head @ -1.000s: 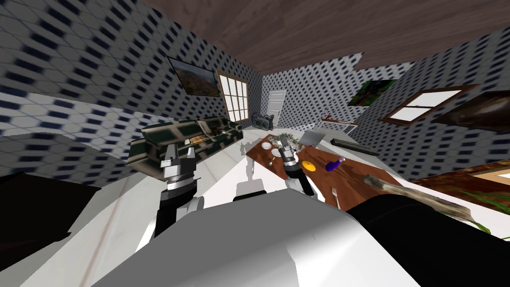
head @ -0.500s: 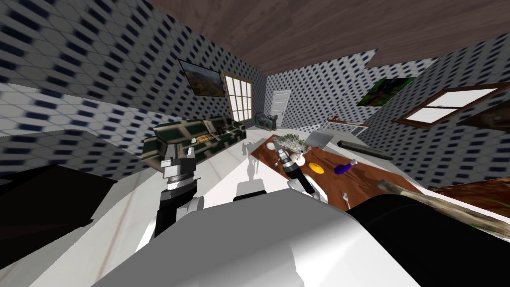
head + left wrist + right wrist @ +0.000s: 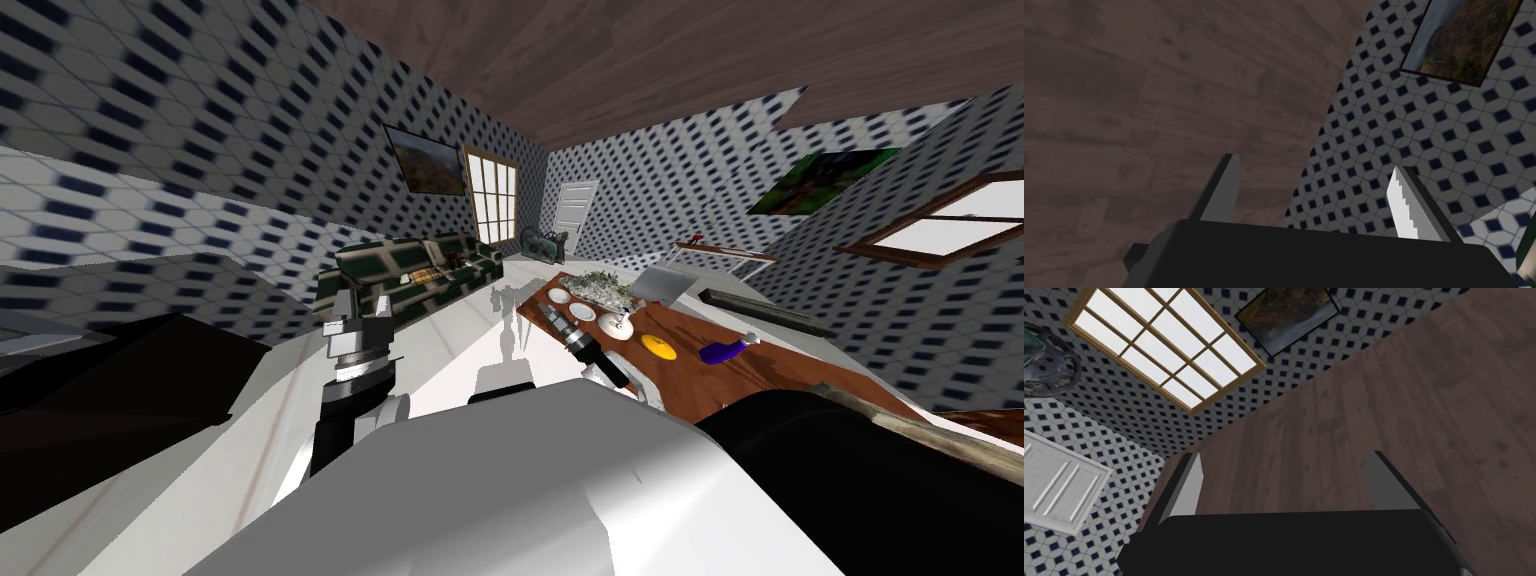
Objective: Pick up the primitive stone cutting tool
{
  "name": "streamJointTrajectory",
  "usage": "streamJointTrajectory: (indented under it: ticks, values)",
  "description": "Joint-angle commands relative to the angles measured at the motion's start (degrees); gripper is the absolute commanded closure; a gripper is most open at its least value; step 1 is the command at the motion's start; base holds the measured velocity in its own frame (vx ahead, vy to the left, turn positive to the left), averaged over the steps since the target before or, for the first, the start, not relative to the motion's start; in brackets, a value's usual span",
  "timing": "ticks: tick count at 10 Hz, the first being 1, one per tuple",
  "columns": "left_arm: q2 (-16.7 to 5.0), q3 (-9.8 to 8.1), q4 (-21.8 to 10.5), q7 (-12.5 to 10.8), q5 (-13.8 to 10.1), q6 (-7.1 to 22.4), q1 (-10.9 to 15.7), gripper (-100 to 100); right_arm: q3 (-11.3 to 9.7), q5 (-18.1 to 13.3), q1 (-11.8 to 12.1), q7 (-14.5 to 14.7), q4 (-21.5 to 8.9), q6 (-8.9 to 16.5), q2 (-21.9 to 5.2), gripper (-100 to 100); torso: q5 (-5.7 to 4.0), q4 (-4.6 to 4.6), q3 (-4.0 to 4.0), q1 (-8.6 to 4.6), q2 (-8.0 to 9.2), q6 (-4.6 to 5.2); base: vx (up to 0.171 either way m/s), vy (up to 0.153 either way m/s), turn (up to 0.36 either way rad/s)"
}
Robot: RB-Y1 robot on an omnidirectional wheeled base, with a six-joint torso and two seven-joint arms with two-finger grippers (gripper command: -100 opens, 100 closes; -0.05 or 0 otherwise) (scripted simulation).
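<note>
A: Step in hand?
B: Sitting at approach, judging by layout; nothing gripped yet. Taking the long grey-brown piece (image 3: pixel 900 412) for the tool: lying at the near end of the brown surface (image 3: pixel 700 385), about 3 o'clock, partly hidden.
A: Next move?
B: Probably turning further left, then lowering right jaws over it, blades either side.
A: Jaws?
B: Left jaws standing wide apart at 11 o'clock, holding nothing. Right jaws also apart, empty, hovering at 1 o'clock beside white plates (image 3: pixel 583 312), touching nothing visible.
</note>
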State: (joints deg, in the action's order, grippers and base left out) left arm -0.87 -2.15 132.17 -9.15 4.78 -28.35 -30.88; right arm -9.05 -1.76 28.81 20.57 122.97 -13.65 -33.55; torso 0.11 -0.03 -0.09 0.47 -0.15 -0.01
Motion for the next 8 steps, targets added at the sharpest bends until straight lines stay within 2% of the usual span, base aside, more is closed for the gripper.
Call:
streamJointTrajectory:
  ticks: [1,3,4,7,8]
  values:
    - [0.0,0.0,0.0,0.0,0.0,0.0,0.0,0,-0.15,-0.14,-0.13,0.53,-0.69,1.1,-2.09,-100,0.0,0.0,0.0,0.0,0.0,0.0,0.038,0.076,0.038]
    - [-0.01,-0.01,0.0,0.0,0.0,0.0,0.0,0,-1.57,-1.39,0.63,2.36,-2.72,3.56,-5.94,-100,-0.05,0.02,0.04,-0.24,0.08,0.01,0.042,0.059,0.108]
    - [-0.01,-0.01,0.0,0.0,0.0,0.0,0.0,0,-1.57,-1.39,0.63,2.36,-2.72,3.56,-6.41,-100,-0.05,0.0,0.01,-0.25,0.02,0.01,0.051,0.038,0.049]
    - [-0.01,-0.01,0.0,0.0,0.0,0.0,0.0,0,-3.93,-3.65,2.5,4.7,-6.23,7.2,-12.46,-100,-0.09,-0.01,-0.02,-0.42,-0.03,0.0,0.069,0.02,0.13]
    - [-0.01,-0.01,0.0,0.0,0.0,0.0,-0.01,0,-3.93,-3.65,2.5,4.7,-6.23,7.2,-12.73,-100,-0.09,-0.02,-0.06,-0.44,-0.09,0.02,0.065,0.003,0.04]
